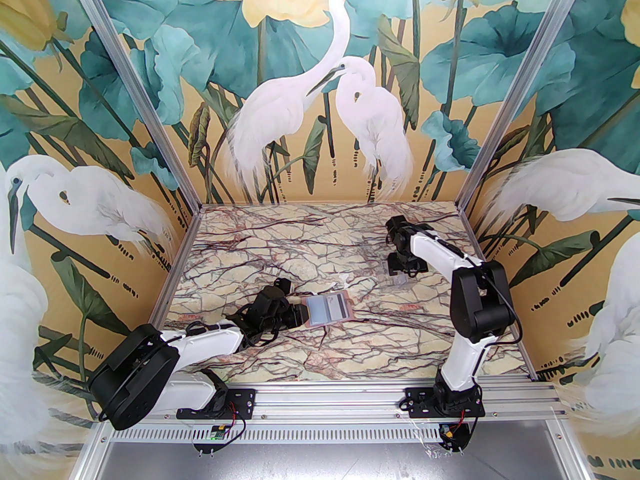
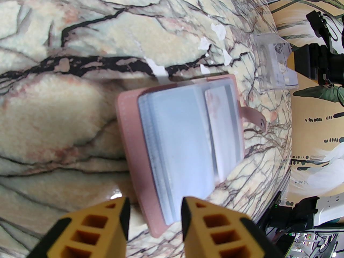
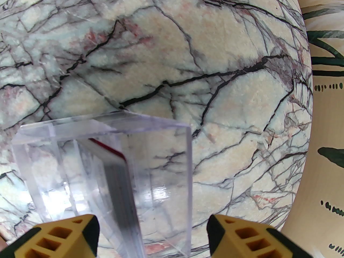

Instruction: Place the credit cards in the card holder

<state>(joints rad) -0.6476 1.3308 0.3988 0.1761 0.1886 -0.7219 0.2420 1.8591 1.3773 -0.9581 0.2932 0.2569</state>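
Mid-table on the veined marble-patterned tabletop: flat dusty-pink leather-like card holder, lying open. At the holder's left edge: left gripper. Behind and right of the holder, apart: clear plastic box, stack of thin flat credit cards standing inside, right gripper over it.

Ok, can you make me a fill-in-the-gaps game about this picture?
The card holder has a cover coloured ____.
It lies open on a table patterned like ____.
The credit cards stand in a clear box below the right gripper, whose jaws are ____.
Missing words: pink, marble, open.
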